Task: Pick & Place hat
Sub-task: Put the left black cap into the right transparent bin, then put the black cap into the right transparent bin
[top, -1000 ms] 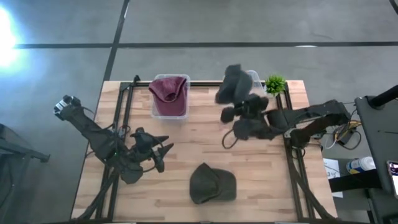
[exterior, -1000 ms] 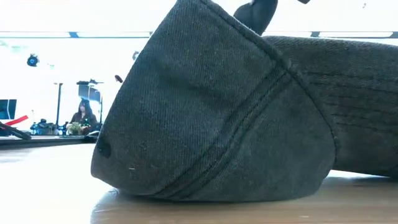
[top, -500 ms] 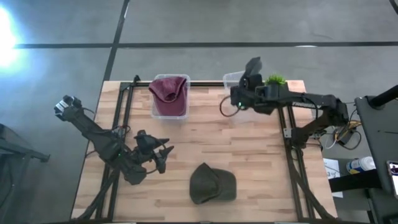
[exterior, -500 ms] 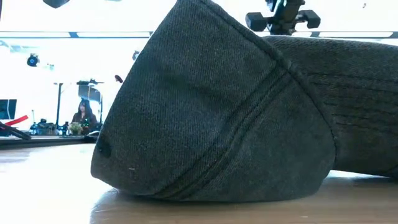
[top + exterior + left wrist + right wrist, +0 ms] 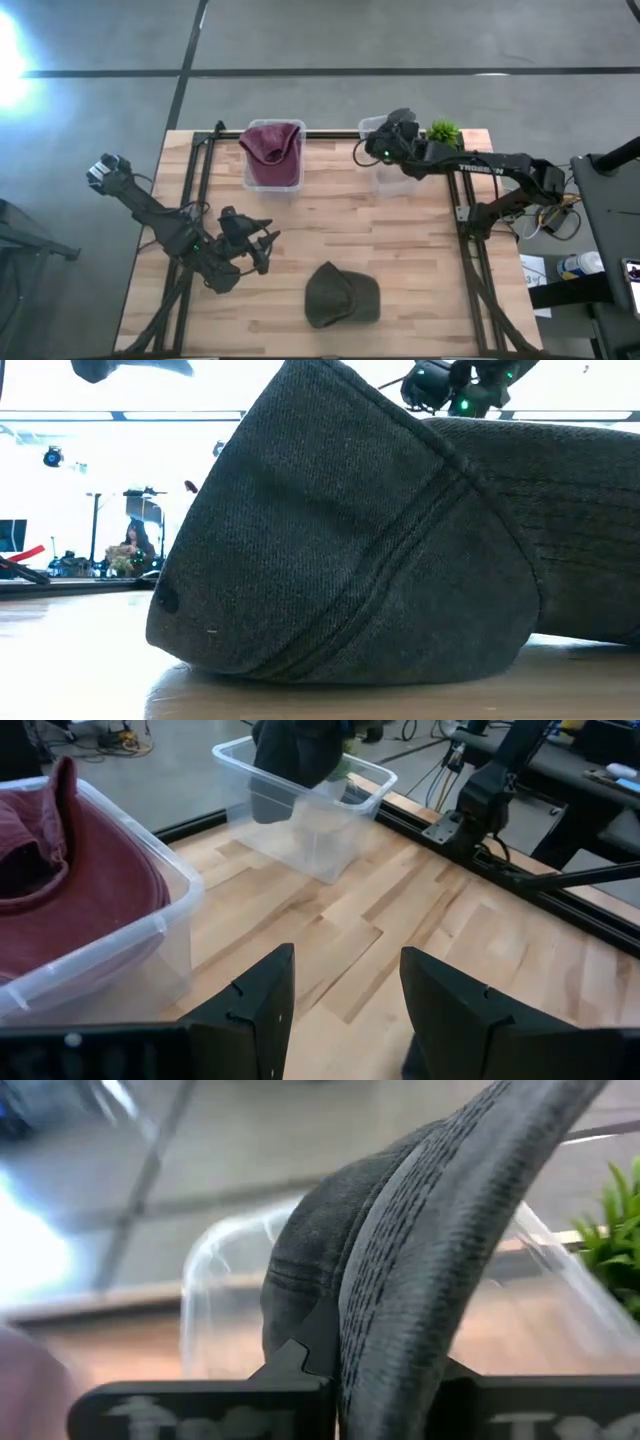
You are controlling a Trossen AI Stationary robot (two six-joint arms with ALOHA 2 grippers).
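Observation:
My right gripper is over the far right clear bin, shut on a dark grey hat. In the left wrist view that hat hangs down inside the bin. A dark green cap rests on its brim and lower edge near the table's near edge, and it fills the low view. A maroon hat lies in the left clear bin. My left gripper is open over the table's left part, touching nothing. My right gripper pinches the dark grey hat between its two fingers, on a stitched, ribbed edge that stands on end in the gap. The fingers come slanting down from the table's right side. The hat is lifted clear and hangs into the clear bin.
A small green plant stands just right of the right bin, close to my right arm. Black frame rails run along both table sides. Bare wood lies between the bins and the green cap. A person shows far behind the table.
My right gripper has carried the dark grey hat from over the table's middle right toward the far edge, turned to point at the right clear bin, then come down so the hat hangs into it. My left gripper stayed almost still.

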